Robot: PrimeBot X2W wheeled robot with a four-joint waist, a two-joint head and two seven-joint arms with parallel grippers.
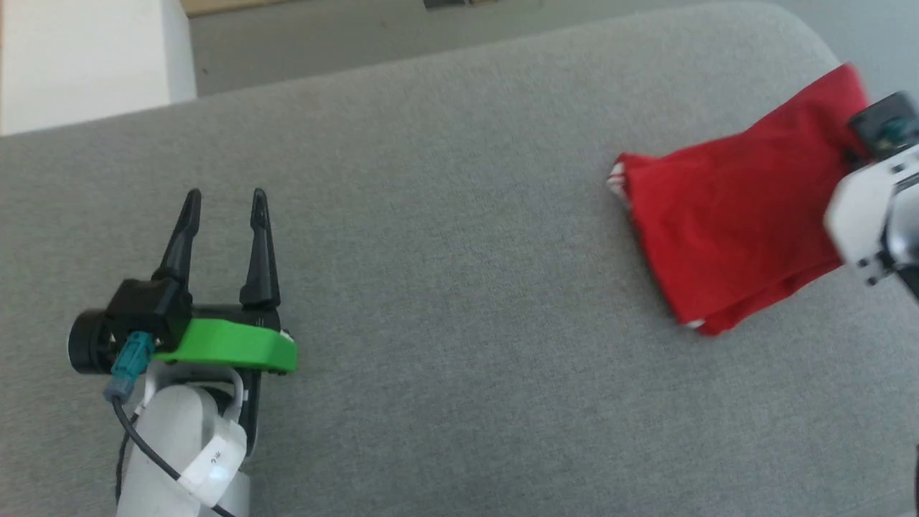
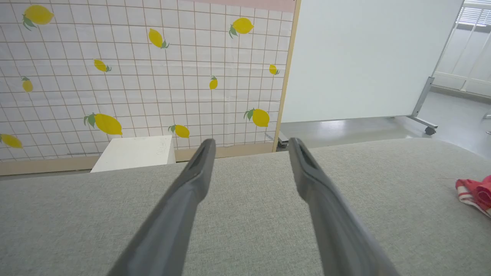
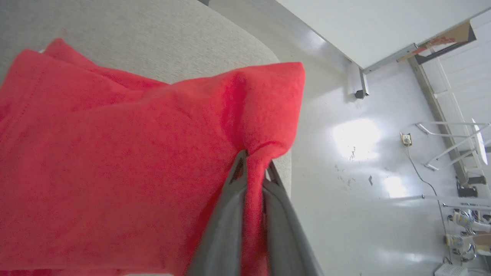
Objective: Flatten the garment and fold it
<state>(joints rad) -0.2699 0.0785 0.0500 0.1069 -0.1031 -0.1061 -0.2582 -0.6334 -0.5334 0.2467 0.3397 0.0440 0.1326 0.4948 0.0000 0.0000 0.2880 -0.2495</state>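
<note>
Red garment [image 1: 732,215] lies bunched in loose layers on the right side of the desk [image 1: 459,179], close to its rounded far corner. One corner of the cloth is raised off the surface. The desk is broad and covered in grey woven fabric.

Past its far edge, the left wrist view shows a tiled backdrop [image 2: 134,76] printed with yellow lemons, a plain white panel [image 2: 364,57] on wheeled feet beside it, and a white box [image 2: 134,153] standing against the backdrop.

The left gripper [image 1: 226,197] hovers over bare grey fabric at the desk's left side, well apart from the garment, with its fingers [image 2: 184,199] spread wide and nothing between them.

The right gripper [image 3: 256,163] is at the desk's right edge, its fingers [image 3: 226,214] pressed together on a pinch of red cloth at the raised corner, which folds over their tips.

Thin red-and-white striped trim [image 1: 616,176] shows at the garment's left end, resting on the desk; the left wrist view catches that end at its right border [image 2: 466,191].
</note>
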